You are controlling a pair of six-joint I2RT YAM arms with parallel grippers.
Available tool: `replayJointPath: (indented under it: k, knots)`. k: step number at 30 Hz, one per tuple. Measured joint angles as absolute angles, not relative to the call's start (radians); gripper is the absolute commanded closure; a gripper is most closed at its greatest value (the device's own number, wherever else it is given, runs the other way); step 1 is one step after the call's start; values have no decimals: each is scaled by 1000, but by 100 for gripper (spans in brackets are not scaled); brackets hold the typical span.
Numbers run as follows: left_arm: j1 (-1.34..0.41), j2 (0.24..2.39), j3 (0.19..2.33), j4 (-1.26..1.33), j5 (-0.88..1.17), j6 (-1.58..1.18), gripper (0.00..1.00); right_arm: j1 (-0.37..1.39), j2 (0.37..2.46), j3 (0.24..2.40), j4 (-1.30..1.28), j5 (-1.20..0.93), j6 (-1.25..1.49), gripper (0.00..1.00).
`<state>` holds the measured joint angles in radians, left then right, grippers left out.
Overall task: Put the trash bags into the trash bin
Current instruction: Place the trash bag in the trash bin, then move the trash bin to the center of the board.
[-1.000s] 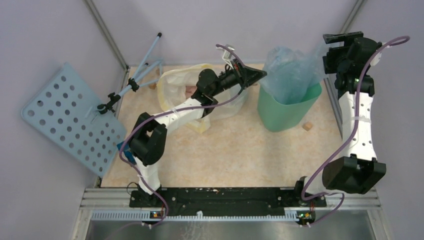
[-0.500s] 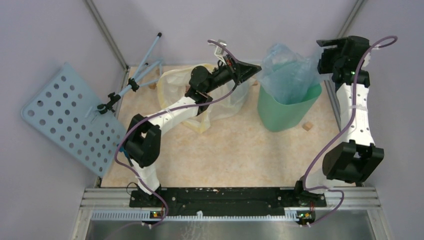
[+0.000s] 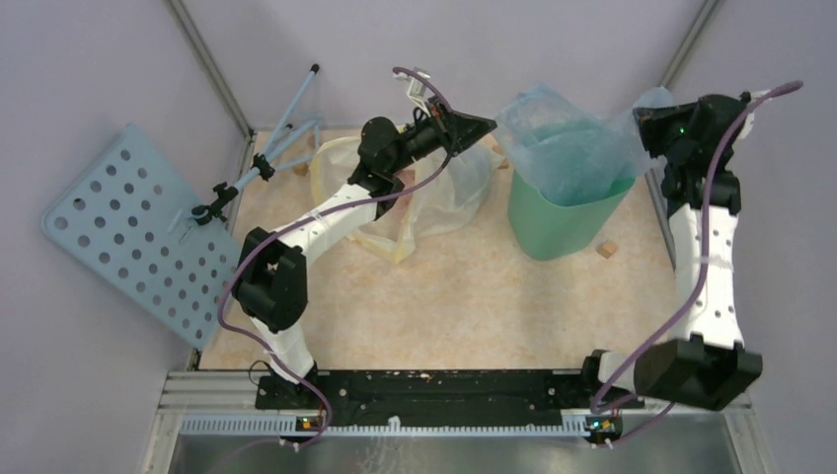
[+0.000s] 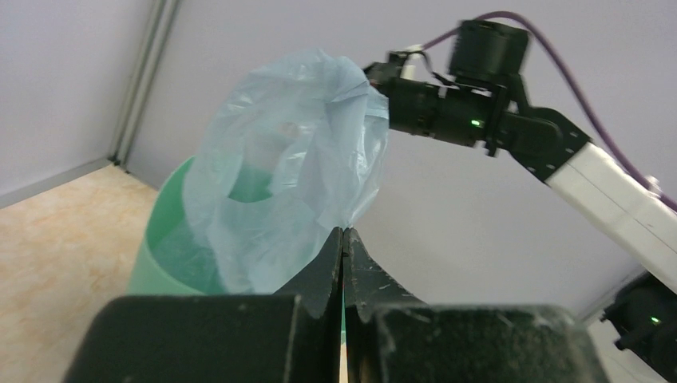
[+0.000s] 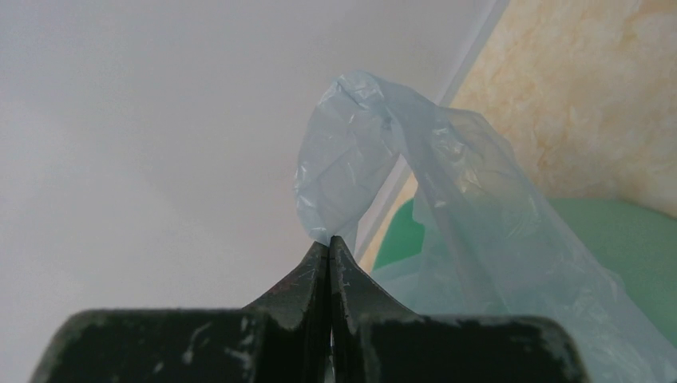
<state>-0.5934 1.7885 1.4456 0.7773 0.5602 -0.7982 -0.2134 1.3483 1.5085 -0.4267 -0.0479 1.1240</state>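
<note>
Beige tabletop [image 3: 444,296]: whitish bag [image 3: 444,202] beside trash bin [image 3: 558,232]

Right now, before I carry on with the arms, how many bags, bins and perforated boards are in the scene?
Bags: 2 (pale-blue trash bag, whitish bag with yellow rim)
Bins: 1 (mint-green trash bin)
Boards: 1 (pale-blue perforated board)
Total: 4
</note>
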Motion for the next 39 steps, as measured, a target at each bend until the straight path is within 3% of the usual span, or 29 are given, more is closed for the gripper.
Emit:
replayJointPath:
  k: [9, 12, 17, 22, 25, 29, 33, 39]
  knots:
    - [-537, 1792, 1489, 654, 560, -759, 100, -219, 912, 1201, -397, -20, 872, 100]
    - [-532, 1809, 1529, 604, 559, -733, 100, -220, 828, 1128, -422, 6, 820, 83]
    - [-531, 1849, 1556, 571, 560, -722, 100, -220, 771, 1023, -443, 34, 772, 73]
    - [-536, 1912, 1576, 527, 579, -722, 100, -220, 807, 968, -456, 22, 751, 44]
    - [-544, 1942, 1582, 500, 588, -718, 100, -220, 812, 942, -469, 22, 733, 35]
    - [-559, 1957, 1585, 491, 598, -704, 96, -220, 813, 941, -480, 45, 703, 36]
    - [-569, 1958, 1601, 491, 609, -705, 92, -220, 843, 943, -480, 50, 691, 43]
    - [-568, 1957, 1602, 508, 612, -693, 87, -220, 920, 952, -480, 30, 722, 43]
